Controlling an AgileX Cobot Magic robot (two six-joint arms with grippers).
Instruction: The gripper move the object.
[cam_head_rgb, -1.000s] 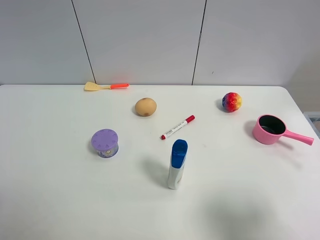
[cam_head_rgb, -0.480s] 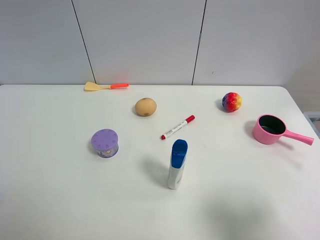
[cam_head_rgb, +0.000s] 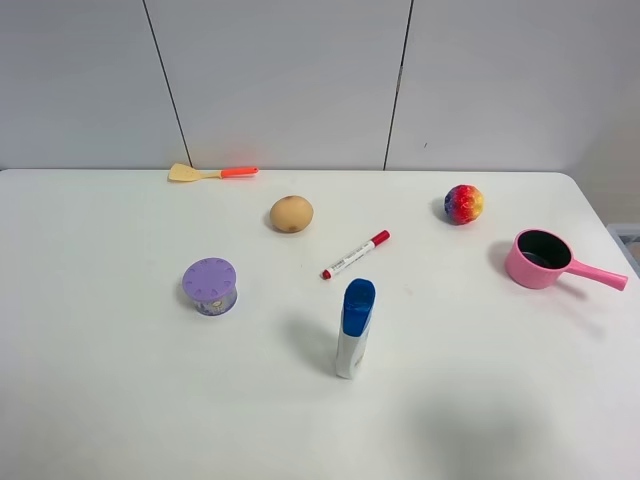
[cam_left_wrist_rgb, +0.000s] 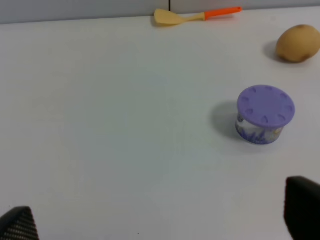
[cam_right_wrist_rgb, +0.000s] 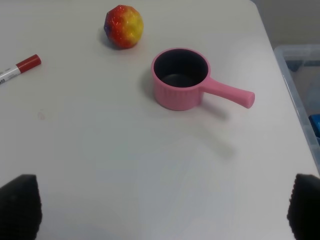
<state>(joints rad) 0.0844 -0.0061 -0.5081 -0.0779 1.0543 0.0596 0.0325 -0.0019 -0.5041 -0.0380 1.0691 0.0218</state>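
Note:
The tan rounded object (cam_head_rgb: 291, 214) lies on the white table (cam_head_rgb: 120, 390) toward the back, left of centre, and also shows in the left wrist view (cam_left_wrist_rgb: 298, 43). Neither arm shows in the exterior view. In the left wrist view only two dark fingertips (cam_left_wrist_rgb: 301, 212) show at the lower corners, wide apart, so the left gripper (cam_left_wrist_rgb: 160, 222) is open and empty, far from the object. In the right wrist view two dark fingertips (cam_right_wrist_rgb: 20, 205) sit at the lower corners, wide apart; the right gripper (cam_right_wrist_rgb: 162, 212) is open and empty.
A purple-lidded jar (cam_head_rgb: 210, 286) stands front left of the object. A red marker (cam_head_rgb: 355, 254), an upright blue-capped white bottle (cam_head_rgb: 354, 328), a rainbow ball (cam_head_rgb: 463, 204), a pink saucepan (cam_head_rgb: 545, 260) and an orange-handled spatula (cam_head_rgb: 212, 173) are also on the table. A clear bin (cam_right_wrist_rgb: 302, 80) stands beyond the table's right edge.

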